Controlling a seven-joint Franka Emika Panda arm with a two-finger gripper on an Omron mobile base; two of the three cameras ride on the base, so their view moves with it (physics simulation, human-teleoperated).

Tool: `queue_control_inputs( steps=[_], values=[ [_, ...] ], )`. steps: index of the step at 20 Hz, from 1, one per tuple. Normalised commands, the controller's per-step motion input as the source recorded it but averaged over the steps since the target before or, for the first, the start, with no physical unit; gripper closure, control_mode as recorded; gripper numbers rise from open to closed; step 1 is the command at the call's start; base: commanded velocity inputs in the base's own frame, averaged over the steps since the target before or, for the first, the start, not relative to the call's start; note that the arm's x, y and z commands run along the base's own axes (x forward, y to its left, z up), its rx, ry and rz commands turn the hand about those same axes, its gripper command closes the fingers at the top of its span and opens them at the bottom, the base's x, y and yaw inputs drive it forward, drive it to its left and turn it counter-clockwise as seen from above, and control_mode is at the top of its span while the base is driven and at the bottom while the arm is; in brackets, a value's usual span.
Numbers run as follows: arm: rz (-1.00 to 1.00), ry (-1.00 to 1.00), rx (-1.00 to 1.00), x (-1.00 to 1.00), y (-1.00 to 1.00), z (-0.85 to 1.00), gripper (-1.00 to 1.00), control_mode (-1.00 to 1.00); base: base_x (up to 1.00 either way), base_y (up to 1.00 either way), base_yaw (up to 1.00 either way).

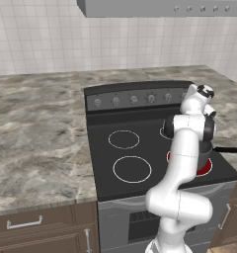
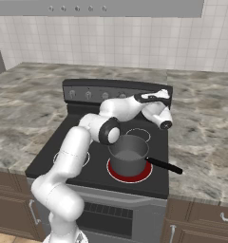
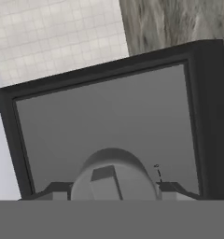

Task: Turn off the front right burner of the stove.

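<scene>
Front right burner (image 2: 129, 176) glows red on the black glass top of the stove (image 2: 54, 159), nearest the oven front on the right side. A grey pot (image 2: 128, 154) sits on it, its black handle (image 2: 164, 166) pointing right toward the marble table (image 2: 201, 142). The white arm reaches over the cooktop to the raised back panel (image 3: 104, 116) with its row of grey knobs. In the hand view a grey knob (image 3: 113, 175) sits between the two dark fingertips, and the fingers stand open on either side of it.
</scene>
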Motion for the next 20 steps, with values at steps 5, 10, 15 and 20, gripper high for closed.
queue_control_inputs(
  steps=[5,10,15,20],
  values=[
    [-0.15,0.0,0.31,0.0,0.0,0.0,1.0,-1.0,0.0,0.0,0.0],
    [-0.13,0.0,0.35,0.0,0.0,0.0,1.0,-1.0,0.0,0.0,0.0],
    [-0.13,0.0,0.39,0.0,0.0,0.0,1.0,-1.0,0.0,0.0,0.0],
    [-0.12,0.0,0.44,-0.04,0.0,0.0,1.0,-1.0,0.0,0.0,0.0]
  ],
)
